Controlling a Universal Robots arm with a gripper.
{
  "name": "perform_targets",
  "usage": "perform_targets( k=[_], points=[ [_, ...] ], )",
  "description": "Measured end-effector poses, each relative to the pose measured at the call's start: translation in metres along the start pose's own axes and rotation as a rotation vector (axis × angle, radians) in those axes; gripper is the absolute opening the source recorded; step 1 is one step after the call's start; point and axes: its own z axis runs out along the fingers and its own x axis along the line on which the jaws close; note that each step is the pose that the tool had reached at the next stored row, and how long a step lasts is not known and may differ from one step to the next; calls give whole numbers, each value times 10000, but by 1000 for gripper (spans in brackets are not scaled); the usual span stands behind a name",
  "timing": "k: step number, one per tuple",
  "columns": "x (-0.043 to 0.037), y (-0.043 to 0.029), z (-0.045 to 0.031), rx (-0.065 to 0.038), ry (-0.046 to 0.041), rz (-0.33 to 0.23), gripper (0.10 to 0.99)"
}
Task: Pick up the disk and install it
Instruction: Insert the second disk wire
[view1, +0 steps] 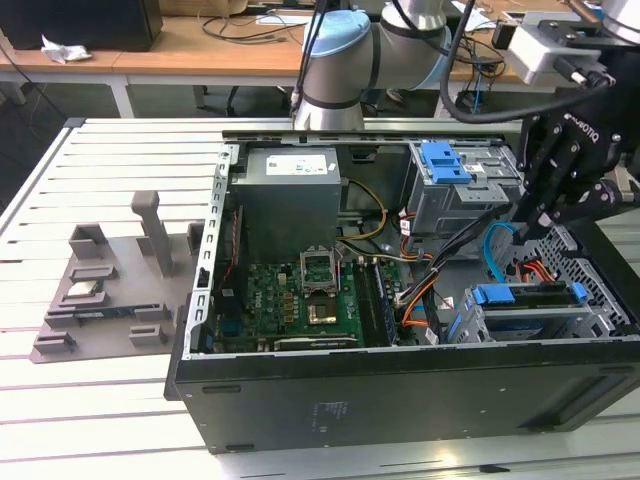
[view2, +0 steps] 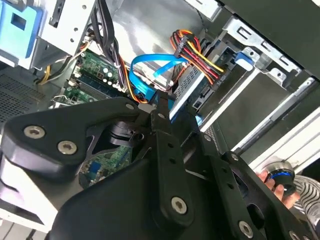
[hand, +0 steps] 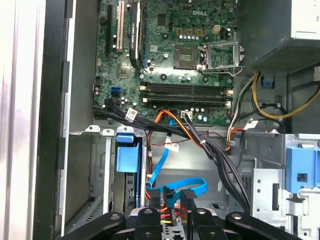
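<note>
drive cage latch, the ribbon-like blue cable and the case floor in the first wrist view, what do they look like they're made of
The drive cage latch looks like moulded plastic: opaque light blue with a soft, even sheen. The blue cable seems to be flexible plastic-sheathed flat cable, since it bends in a smooth loop and looks glossy. The case floor appears to be bare sheet metal, dull grey with faint reflections.

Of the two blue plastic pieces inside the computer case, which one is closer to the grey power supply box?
The wide blue plastic latch on the grey metal drive cage. The narrower blue plastic bracket tab sits farther off, by the black case wall.
</note>
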Motion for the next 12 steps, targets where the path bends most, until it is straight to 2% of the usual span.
perform_targets(
  k=[2, 4, 10, 11, 12],
  points=[
    [0, 0, 25, -2, 11, -176, 302],
    [1, -1, 86, -5, 23, -400, 302],
    [1, -2, 95, -5, 24, -403, 302],
    [1, -2, 96, -5, 24, -403, 286],
    [1, -2, 96, -6, 23, -403, 220]
  ],
)
